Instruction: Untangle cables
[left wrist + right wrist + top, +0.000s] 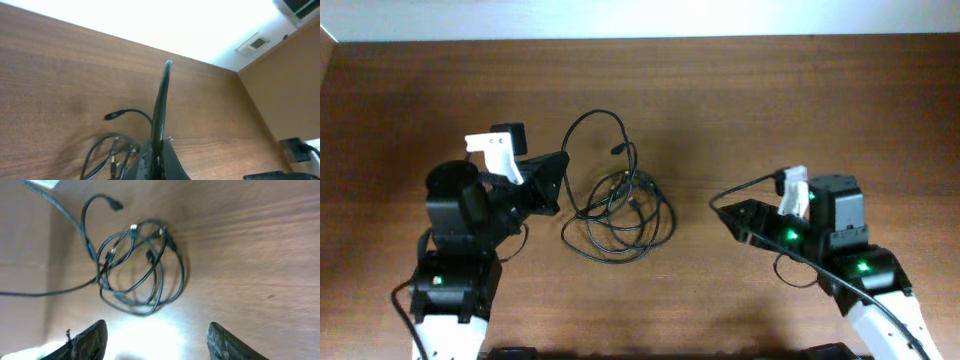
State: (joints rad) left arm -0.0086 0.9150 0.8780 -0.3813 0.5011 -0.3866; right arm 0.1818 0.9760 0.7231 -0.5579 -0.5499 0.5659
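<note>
The cables lie as a tangled bundle of thin black loops with small metallic plugs at the table's middle. One strand arcs up and back from the bundle. My left gripper is at the bundle's left edge and is shut on a cable. In the left wrist view that cable rises straight out from between the jaws, and the rest of the bundle lies to the left. My right gripper is open and empty, right of the bundle. The right wrist view shows its wide-apart fingers short of the cables.
The wooden table ends at a white wall along its back edge. A wooden side panel stands at the right in the left wrist view. A thicker black arm wire loops beside my right gripper.
</note>
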